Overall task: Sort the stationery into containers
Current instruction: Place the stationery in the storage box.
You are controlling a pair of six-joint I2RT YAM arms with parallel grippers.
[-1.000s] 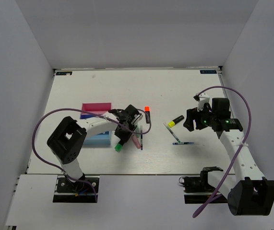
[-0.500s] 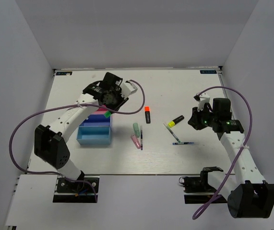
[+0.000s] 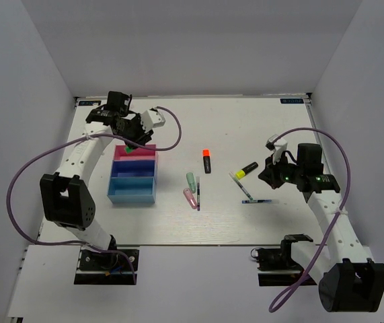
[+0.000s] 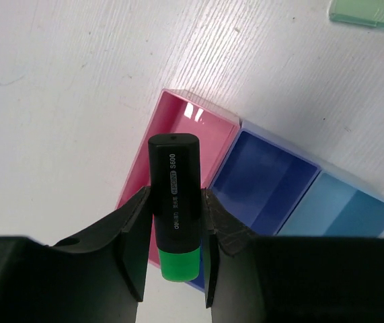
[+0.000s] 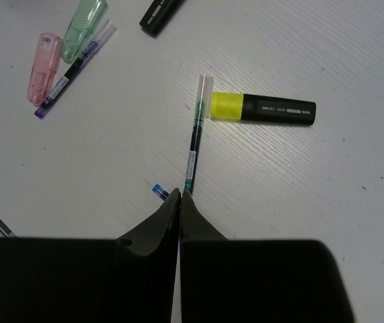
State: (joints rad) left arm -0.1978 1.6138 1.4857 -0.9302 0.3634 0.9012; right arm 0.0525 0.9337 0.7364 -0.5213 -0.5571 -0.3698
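Three trays stand touching in a row at the left of the table (image 3: 272, 128): the magenta-pink tray (image 4: 193, 131) farthest from the arm bases, then the dark blue tray (image 4: 265, 176), then the light blue tray (image 4: 348, 206) nearest. My left end effector (image 4: 175, 202) hangs over the pink tray, clamped on a black highlighter with a green cap (image 4: 172, 165), cap end toward the wrist. All three trays look bare inside from the left wrist view.

My right end effector (image 5: 179, 195) is well above the table at the right, its fingers pressed together with nothing between them. A thin pen (image 5: 195, 131) lies well below the fingertips, one end only lining up with them in the right wrist view. A yellow-capped highlighter (image 5: 265, 108) lies beside its other end, and a second pen (image 3: 255, 200) lies nearby.

Mid-table I see an orange-capped highlighter (image 3: 207, 161), a pastel green highlighter (image 3: 191, 180), a pastel pink highlighter (image 3: 189, 196) and a dark pen (image 3: 198, 195), the last three close together.
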